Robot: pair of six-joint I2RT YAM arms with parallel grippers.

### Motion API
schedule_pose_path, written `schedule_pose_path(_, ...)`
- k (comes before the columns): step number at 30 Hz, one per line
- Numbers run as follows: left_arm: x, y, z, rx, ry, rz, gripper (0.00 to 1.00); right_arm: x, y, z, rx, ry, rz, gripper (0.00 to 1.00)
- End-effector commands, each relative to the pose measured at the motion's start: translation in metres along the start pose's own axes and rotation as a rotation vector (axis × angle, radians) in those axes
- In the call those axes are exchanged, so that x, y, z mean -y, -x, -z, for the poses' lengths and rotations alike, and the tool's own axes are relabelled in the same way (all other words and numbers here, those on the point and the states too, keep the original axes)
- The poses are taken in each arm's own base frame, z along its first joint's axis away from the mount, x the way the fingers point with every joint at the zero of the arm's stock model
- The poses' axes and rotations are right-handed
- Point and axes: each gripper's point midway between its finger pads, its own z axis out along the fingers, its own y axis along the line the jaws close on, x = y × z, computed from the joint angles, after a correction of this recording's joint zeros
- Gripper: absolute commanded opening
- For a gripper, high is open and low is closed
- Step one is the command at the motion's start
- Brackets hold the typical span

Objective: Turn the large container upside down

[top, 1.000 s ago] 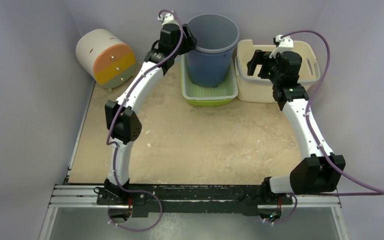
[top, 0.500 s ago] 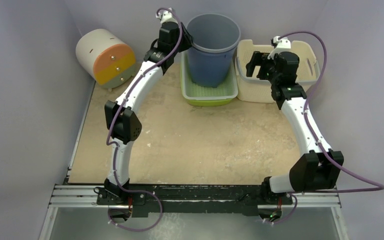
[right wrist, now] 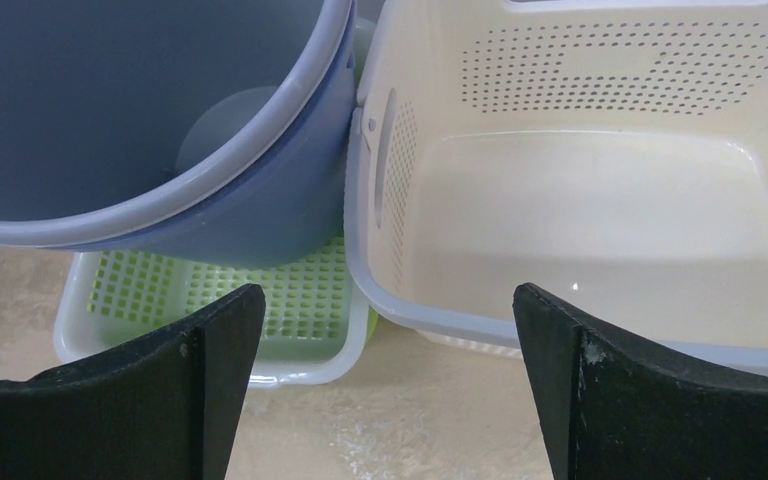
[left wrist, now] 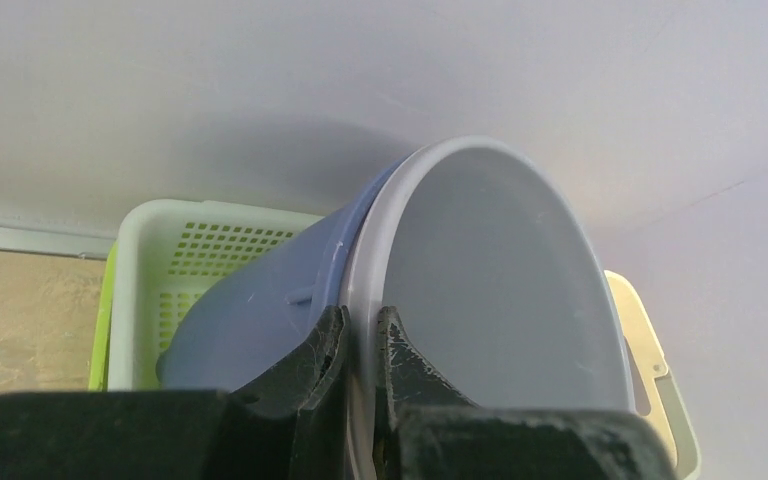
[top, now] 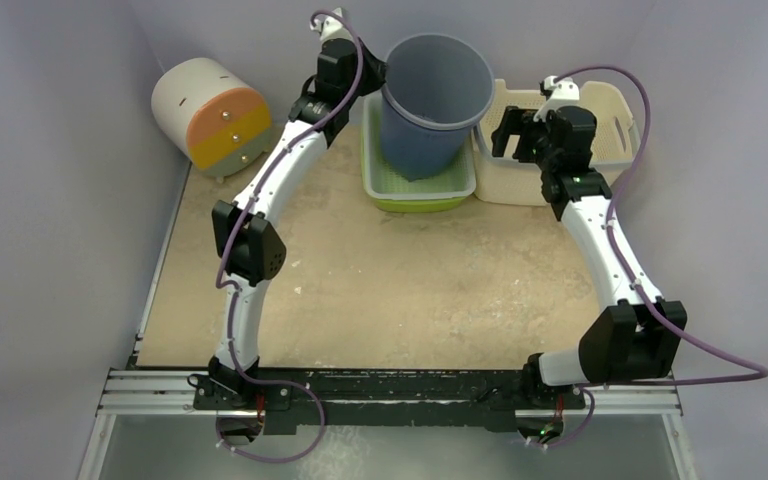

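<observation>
The large container is a grey bucket inside a blue one. It stands in a green tray (top: 418, 192) at the back of the table and leans to the right. My left gripper (top: 378, 88) is shut on the bucket's left rim. In the left wrist view one finger lies on the outer wall (left wrist: 260, 300) and the other inside, with the gripper (left wrist: 362, 318) pinching the rim. My right gripper (top: 505, 130) is open just right of the bucket (right wrist: 110, 100). Between its spread fingers (right wrist: 385, 295) there is the green tray's edge, the cream basket's side and a little bare table.
A cream perforated basket (top: 610, 110) sits right of the green tray (right wrist: 260, 300), touching it; the bucket's rim leans against the basket (right wrist: 580, 200). A white and orange drum-shaped drawer unit (top: 210, 115) lies at the back left. Grey walls enclose the table.
My left gripper has closed on the bucket's rim, and the bucket has tipped to the right. My right gripper has barely moved, still open.
</observation>
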Motion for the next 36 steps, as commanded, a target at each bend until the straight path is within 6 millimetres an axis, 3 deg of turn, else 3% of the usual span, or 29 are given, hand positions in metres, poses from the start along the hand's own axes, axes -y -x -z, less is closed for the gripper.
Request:
schedule_pose_path(1,0.040,0.044,0.012,0.121,-0.132,-0.015,0.00,0.002,0.011,0.004,0.049,-0.012,0.019,0.97)
schedule_pose_path(8,0.083,0.116,0.049,0.288,-0.271,0.063,0.00,0.003,0.007,-0.002,0.042,-0.019,0.004,0.97)
schedule_pose_path(18,0.095,0.209,0.100,0.457,-0.454,0.262,0.00,0.009,0.000,-0.009,0.025,-0.048,-0.009,0.97)
schedule_pose_path(26,0.090,0.266,0.137,0.554,-0.563,0.356,0.00,0.009,-0.002,-0.016,0.022,-0.054,-0.030,0.97)
schedule_pose_path(36,0.112,0.314,0.198,0.656,-0.688,0.381,0.00,0.010,0.000,-0.016,0.024,-0.057,-0.031,0.97)
